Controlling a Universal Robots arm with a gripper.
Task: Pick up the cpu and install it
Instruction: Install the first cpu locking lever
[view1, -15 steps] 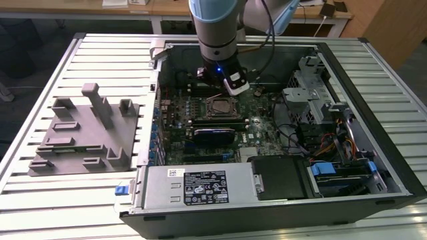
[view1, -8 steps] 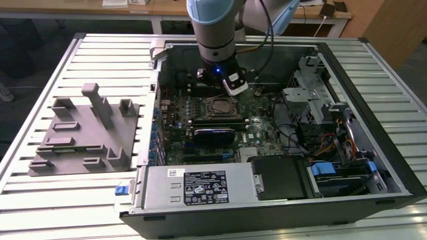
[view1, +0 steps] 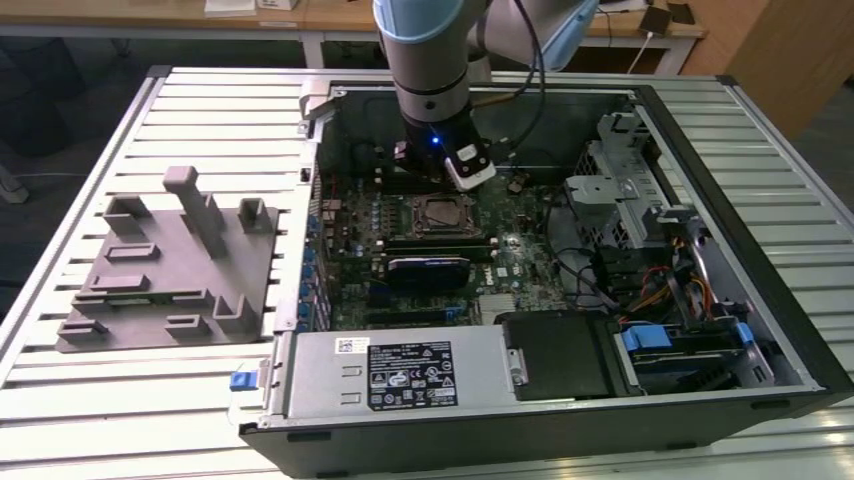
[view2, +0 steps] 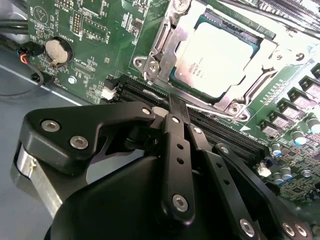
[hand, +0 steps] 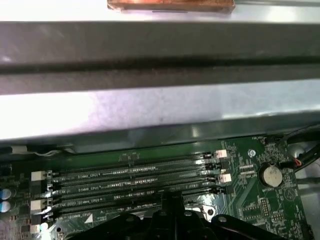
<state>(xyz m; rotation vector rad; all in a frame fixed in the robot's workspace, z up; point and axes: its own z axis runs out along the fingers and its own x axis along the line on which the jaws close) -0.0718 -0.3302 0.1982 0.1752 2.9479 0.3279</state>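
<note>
One cpu (view2: 216, 54) in one socket frame (view2: 151, 52); one claw (view2: 173, 102) nearby, closed and empty.

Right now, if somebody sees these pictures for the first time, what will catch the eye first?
First the open computer case on the slatted table, with the robot arm reaching down into it. In the second wrist view the cpu lies in its socket frame just beyond the black gripper. A grey tray stands at the exterior view's left of the case.
</note>
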